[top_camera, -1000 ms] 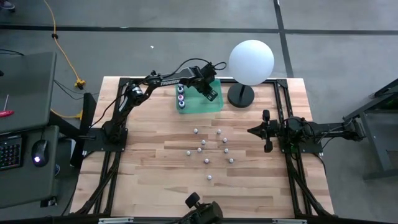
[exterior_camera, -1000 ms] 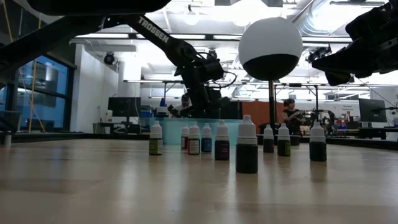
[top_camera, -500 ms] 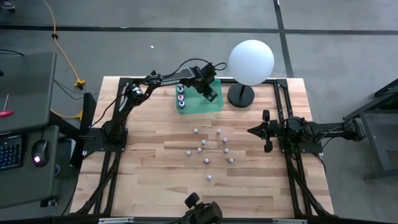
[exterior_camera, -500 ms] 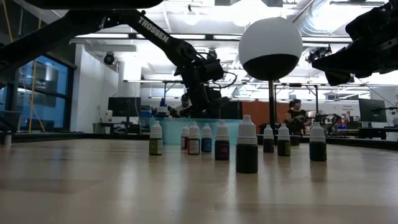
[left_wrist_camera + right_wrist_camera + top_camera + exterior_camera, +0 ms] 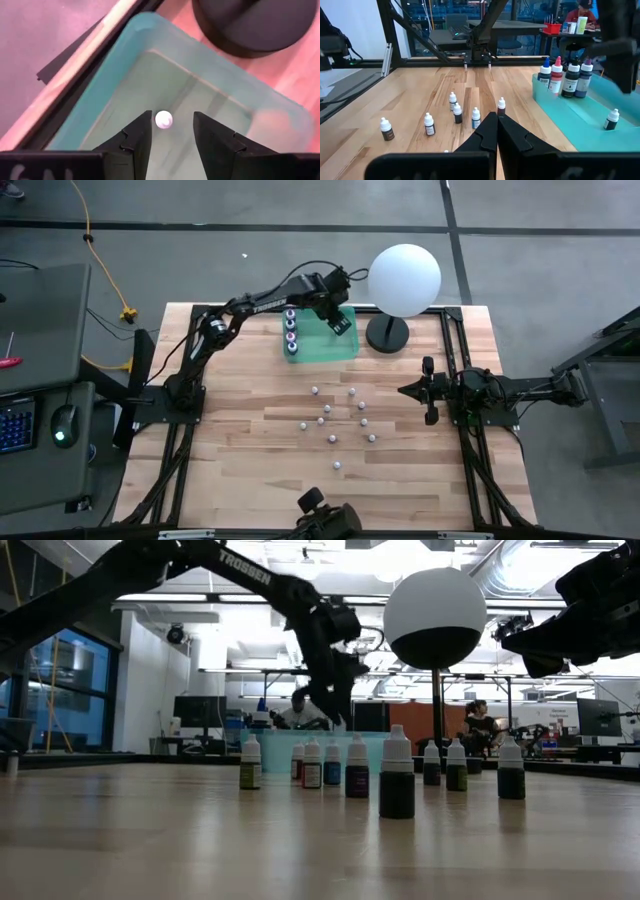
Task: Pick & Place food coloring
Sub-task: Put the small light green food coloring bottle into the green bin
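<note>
Several tiny white-capped food coloring bottles [image 5: 335, 420] stand on the wooden table, also in the low view [image 5: 397, 775] and the right wrist view [image 5: 455, 112]. A teal tray [image 5: 335, 345] at the far middle holds several larger bottles [image 5: 291, 332] at its left end. One tiny bottle [image 5: 163, 119] stands alone on the tray floor, also in the right wrist view [image 5: 612, 120]. My left gripper [image 5: 172, 115] is open above the tray, straight over that bottle. My right gripper [image 5: 429, 390] is shut and empty at the table's right side.
A big white sphere [image 5: 404, 280] on a black base [image 5: 387, 333] stands just right of the tray; the base shows close by in the left wrist view [image 5: 250, 25]. The near part of the table has free wood. People sit in the room beyond.
My left gripper has gone up from low in the tray to well above it. The bottles on the table have kept still.
</note>
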You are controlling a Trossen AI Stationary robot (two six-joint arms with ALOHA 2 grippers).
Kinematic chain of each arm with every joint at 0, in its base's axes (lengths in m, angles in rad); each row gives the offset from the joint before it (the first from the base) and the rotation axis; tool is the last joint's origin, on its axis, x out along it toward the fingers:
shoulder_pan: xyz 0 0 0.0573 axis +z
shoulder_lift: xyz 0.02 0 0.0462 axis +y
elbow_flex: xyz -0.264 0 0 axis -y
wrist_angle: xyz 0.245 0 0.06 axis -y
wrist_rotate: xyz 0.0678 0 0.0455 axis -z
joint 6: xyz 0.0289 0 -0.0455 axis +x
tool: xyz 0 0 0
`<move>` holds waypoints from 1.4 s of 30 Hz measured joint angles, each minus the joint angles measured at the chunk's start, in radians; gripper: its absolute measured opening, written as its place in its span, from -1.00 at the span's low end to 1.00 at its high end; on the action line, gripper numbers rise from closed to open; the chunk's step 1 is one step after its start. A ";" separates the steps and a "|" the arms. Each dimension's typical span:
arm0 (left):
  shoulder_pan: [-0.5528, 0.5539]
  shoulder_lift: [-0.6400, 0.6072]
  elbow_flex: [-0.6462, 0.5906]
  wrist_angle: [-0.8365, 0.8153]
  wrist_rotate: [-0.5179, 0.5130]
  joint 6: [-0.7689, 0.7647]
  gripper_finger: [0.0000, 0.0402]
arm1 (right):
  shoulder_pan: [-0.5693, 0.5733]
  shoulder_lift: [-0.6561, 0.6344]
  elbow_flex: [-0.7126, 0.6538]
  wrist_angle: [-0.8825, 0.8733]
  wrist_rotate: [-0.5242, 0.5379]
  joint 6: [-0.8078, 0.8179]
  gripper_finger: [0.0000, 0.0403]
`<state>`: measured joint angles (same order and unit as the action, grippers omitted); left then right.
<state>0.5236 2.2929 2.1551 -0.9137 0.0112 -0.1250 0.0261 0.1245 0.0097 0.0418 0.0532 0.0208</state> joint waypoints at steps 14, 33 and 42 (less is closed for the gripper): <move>0.041 -0.009 0.203 -0.414 0.030 0.126 -0.30 | 0.000 0.000 0.000 0.000 0.000 0.000 -1.00; 0.124 -0.370 0.187 -0.609 -0.009 0.118 -0.30 | 0.000 0.000 0.000 0.000 0.000 0.000 -1.00; 0.076 -0.607 0.187 -0.659 -0.003 0.066 -0.30 | 0.000 0.000 0.000 0.000 0.000 0.001 -1.00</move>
<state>0.5997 1.6859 2.3425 -1.5723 0.0083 -0.0592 0.0261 0.1242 0.0099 0.0418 0.0528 0.0214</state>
